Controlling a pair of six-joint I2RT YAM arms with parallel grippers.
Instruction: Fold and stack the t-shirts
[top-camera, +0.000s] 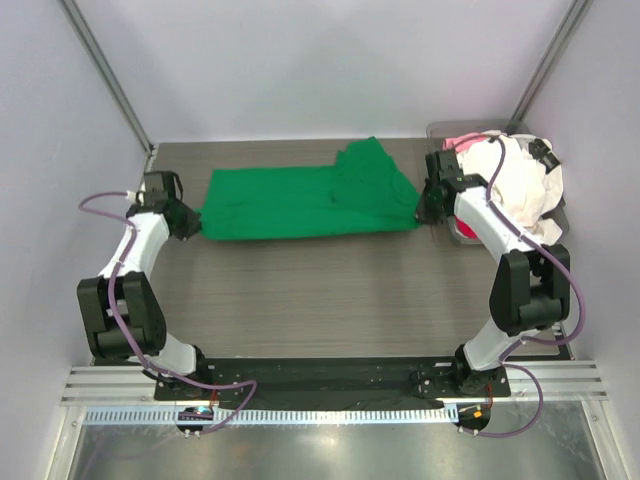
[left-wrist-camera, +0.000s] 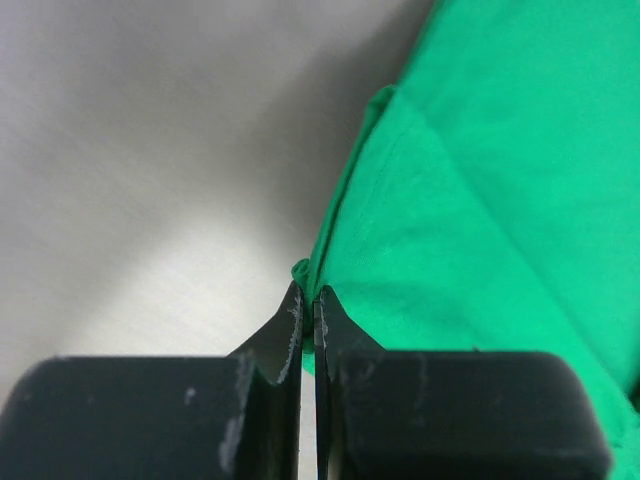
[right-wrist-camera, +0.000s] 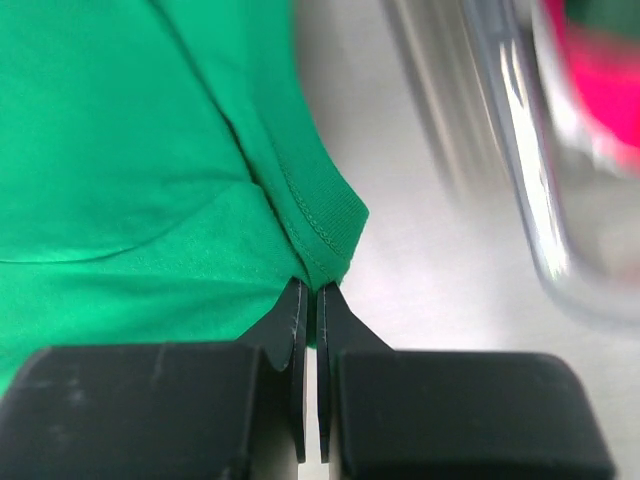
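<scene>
**Green t-shirt (top-camera: 300, 200) pinched at both ends**

We see the bright green t-shirt held up by its near edge, slightly rumpled, over the far surface (top-camera: 320, 290). Our left claw (left-wrist-camera: 308, 300) pinches its left edge, our right claw (right-wrist-camera: 308, 295) its hemmed right corner.

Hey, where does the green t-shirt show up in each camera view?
Top external: green t-shirt is held up over the far half of the table.
Left wrist: right side, edge pinched by the left gripper.
Right wrist: left side, hemmed corner pinched by the right gripper.
Shared landmark: the table surface beside the shirt.
</scene>
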